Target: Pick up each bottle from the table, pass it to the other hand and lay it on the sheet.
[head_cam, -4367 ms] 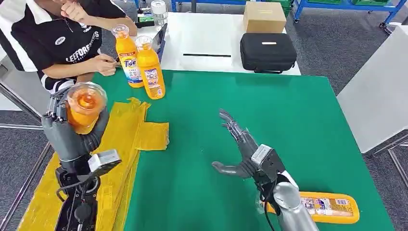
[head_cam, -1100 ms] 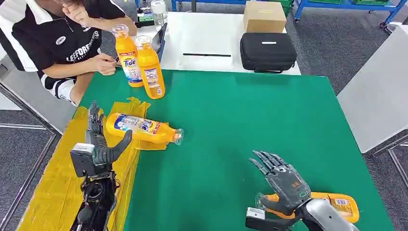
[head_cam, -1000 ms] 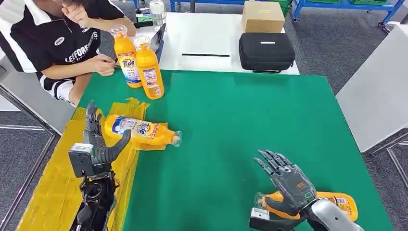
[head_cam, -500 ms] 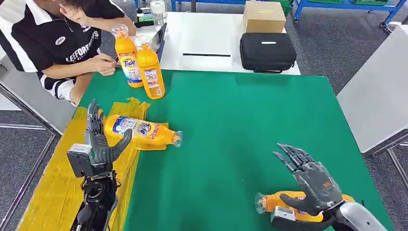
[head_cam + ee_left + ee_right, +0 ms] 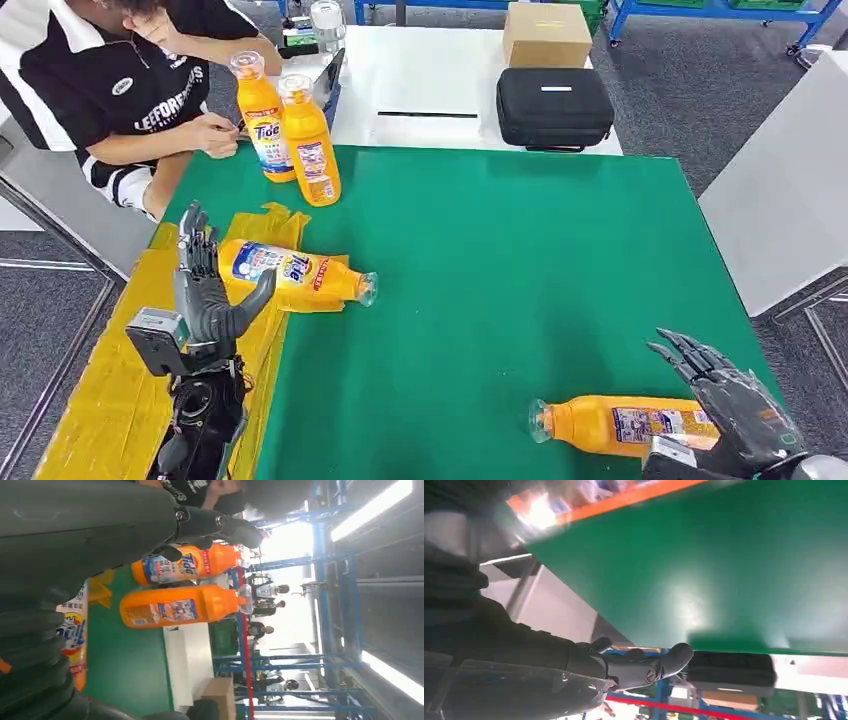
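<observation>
An orange Tide bottle (image 5: pixel 295 275) lies on its side on the yellow sheet (image 5: pixel 120 390), cap toward the table's middle. My left hand (image 5: pixel 207 290) stands open just beside the bottle's base, fingers up, not gripping it. A second orange bottle (image 5: pixel 620 425) lies flat on the green table (image 5: pixel 500 260) near the front right. My right hand (image 5: pixel 735 405) hovers open at that bottle's base end, fingers spread. Two more orange bottles (image 5: pixel 290 130) stand upright at the table's far left; the left wrist view shows them too (image 5: pixel 180 605).
A person in a black and white shirt (image 5: pixel 120 80) sits at the far left, one hand close to the standing bottles. Behind the green table a white table holds a black case (image 5: pixel 555 105) and a cardboard box (image 5: pixel 545 35).
My left hand laid its bottle on the sheet and let go. My right hand swung down to the bottle at the front right, then slid right along it to the base end.
</observation>
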Action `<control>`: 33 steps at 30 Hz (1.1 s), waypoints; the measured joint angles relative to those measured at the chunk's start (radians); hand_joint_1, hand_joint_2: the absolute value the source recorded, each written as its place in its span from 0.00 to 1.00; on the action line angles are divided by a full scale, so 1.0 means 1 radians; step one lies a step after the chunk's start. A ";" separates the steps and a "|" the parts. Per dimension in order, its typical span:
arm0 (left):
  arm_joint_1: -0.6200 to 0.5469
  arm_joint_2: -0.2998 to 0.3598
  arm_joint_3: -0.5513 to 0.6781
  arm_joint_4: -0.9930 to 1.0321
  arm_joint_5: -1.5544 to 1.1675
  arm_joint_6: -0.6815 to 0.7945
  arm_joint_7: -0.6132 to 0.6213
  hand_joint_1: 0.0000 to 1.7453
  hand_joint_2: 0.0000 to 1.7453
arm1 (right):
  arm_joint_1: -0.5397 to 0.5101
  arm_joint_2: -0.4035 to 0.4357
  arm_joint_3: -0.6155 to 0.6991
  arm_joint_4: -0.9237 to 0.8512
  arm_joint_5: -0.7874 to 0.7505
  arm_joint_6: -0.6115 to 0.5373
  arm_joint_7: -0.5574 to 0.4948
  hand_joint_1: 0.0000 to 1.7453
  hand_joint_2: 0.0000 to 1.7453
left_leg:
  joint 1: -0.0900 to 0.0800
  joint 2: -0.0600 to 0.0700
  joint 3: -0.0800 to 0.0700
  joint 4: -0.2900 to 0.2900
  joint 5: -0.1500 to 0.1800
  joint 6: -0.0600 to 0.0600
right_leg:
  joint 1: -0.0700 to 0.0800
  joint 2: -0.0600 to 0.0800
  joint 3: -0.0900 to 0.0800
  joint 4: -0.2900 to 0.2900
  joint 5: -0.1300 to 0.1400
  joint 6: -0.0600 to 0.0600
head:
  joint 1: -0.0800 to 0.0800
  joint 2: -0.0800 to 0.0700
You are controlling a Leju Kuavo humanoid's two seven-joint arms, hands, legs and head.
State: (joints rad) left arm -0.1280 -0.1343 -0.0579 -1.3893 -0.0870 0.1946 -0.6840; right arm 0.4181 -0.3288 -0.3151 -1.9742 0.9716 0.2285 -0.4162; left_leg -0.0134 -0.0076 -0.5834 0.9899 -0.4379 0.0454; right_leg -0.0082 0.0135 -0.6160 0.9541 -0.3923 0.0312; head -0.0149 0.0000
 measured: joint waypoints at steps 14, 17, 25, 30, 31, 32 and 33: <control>0.023 0.002 -0.049 -0.090 0.003 -0.006 0.004 0.00 1.00 | -0.024 0.132 -0.109 0.076 0.220 -0.041 0.021 0.00 1.00 | 0.000 0.001 0.000 0.000 0.000 0.000 | 0.000 0.000 0.000 0.000 0.000 0.000 | 0.000 0.000; 0.023 0.002 -0.050 -0.095 0.003 -0.004 0.006 0.00 1.00 | -0.053 0.151 -0.132 0.126 0.248 -0.051 0.021 0.00 1.00 | 0.000 0.001 0.000 0.000 0.000 0.000 | 0.000 0.000 0.000 0.000 0.000 0.000 | 0.000 0.000; 0.024 0.002 -0.058 -0.107 0.003 0.003 0.014 0.00 1.00 | -0.118 0.175 -0.172 0.284 0.305 -0.063 0.021 0.00 1.00 | 0.000 0.001 0.001 0.000 0.000 0.000 | 0.000 0.000 0.001 0.000 0.000 0.000 | 0.000 0.000; 0.024 0.002 -0.071 -0.107 -0.006 0.005 0.015 0.00 1.00 | -0.139 0.190 -0.169 0.373 0.327 -0.061 0.034 0.00 1.00 | 0.000 0.001 0.000 0.000 0.000 0.000 | 0.000 0.000 0.001 0.000 0.000 0.000 | 0.000 0.000; 0.024 0.002 -0.073 -0.107 -0.006 0.005 0.015 0.00 1.00 | -0.141 0.192 -0.168 0.384 0.328 -0.061 0.034 0.00 1.00 | 0.000 0.001 0.000 0.000 0.000 0.000 | 0.000 0.000 0.001 0.000 0.000 0.000 | 0.000 0.000; 0.024 0.002 -0.074 -0.107 -0.007 0.005 0.015 0.00 1.00 | -0.143 0.195 -0.166 0.397 0.330 -0.061 0.034 0.00 1.00 | 0.000 0.001 0.000 0.000 0.000 0.000 | 0.000 0.000 0.001 0.000 0.000 0.000 | 0.000 0.000; 0.024 0.002 -0.075 -0.107 -0.007 0.005 0.015 0.00 1.00 | -0.145 0.196 -0.166 0.404 0.330 -0.061 0.034 0.00 1.00 | 0.000 0.001 0.000 0.000 0.000 0.000 | 0.000 0.000 0.001 0.000 0.000 0.000 | 0.000 0.000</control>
State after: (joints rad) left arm -0.1040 -0.1324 -0.1328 -1.4965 -0.0942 0.1995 -0.6687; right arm 0.2729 -0.1324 -0.4807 -1.5698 1.3020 0.1678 -0.3819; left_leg -0.0134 -0.0063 -0.5831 0.9899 -0.4379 0.0454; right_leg -0.0081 0.0134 -0.6154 0.9542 -0.3923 0.0312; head -0.0149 0.0000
